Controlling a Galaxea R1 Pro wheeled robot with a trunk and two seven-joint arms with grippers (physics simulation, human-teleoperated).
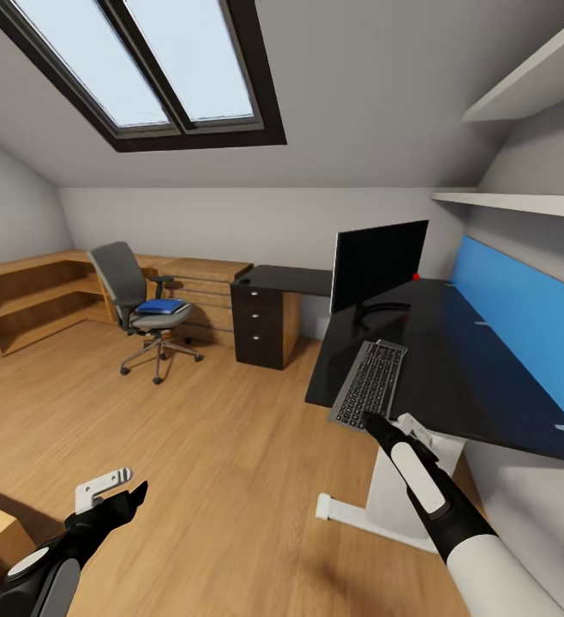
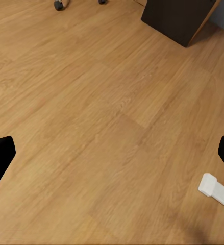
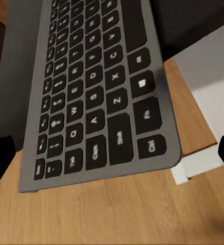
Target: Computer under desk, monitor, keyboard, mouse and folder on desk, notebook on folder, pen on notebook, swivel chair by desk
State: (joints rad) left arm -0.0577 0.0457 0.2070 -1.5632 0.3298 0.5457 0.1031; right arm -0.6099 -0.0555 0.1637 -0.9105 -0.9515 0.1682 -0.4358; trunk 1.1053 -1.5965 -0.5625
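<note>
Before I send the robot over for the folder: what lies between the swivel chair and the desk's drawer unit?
In the head view, bare wooden floor separates the swivel chair from the drawer unit; a light-wood cabinet stands behind that gap.

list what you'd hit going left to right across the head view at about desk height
light-wood cabinets → swivel chair with the blue folder on its seat → black drawer unit → monitor → blue wall panel
</note>
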